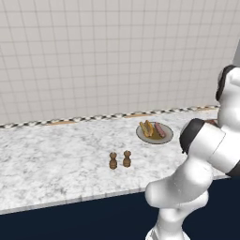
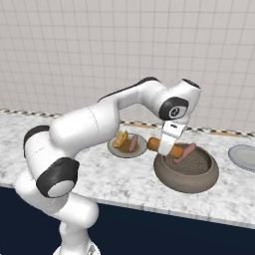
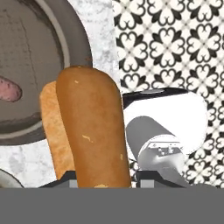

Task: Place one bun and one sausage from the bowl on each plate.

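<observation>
Marble counter (image 1: 56,164) against tiled wall (image 1: 93,56), checkered trim strip along the back edge. Arm bent across right base view, hand over near rim of bowl (image 2: 187,174).

Right base view only: bowl on counter right of centre, one sausage (image 2: 185,152) leaning inside it. Pale grey plate (image 2: 244,157) at far right, apart from bowl, looks bare. Gripper (image 2: 167,149) pointing down at bowl's left rim, fingers closed on bun (image 2: 158,145).

Left base view only: two small brown shakers (image 1: 120,160) side by side, in front of olive plate (image 1: 154,133). Bowl and gripper hidden behind arm here.

Both base views: olive plate carrying a bun and a sausage, left of bowl.

Hand view only: bun (image 3: 94,131) upright between fingers (image 3: 70,177), filling centre; bowl interior (image 3: 39,65) upper left with pink sausage end (image 3: 9,89) at edge. Black-and-white patterned floor (image 3: 175,43) beyond counter edge.

No readable writing or labels anywhere.
</observation>
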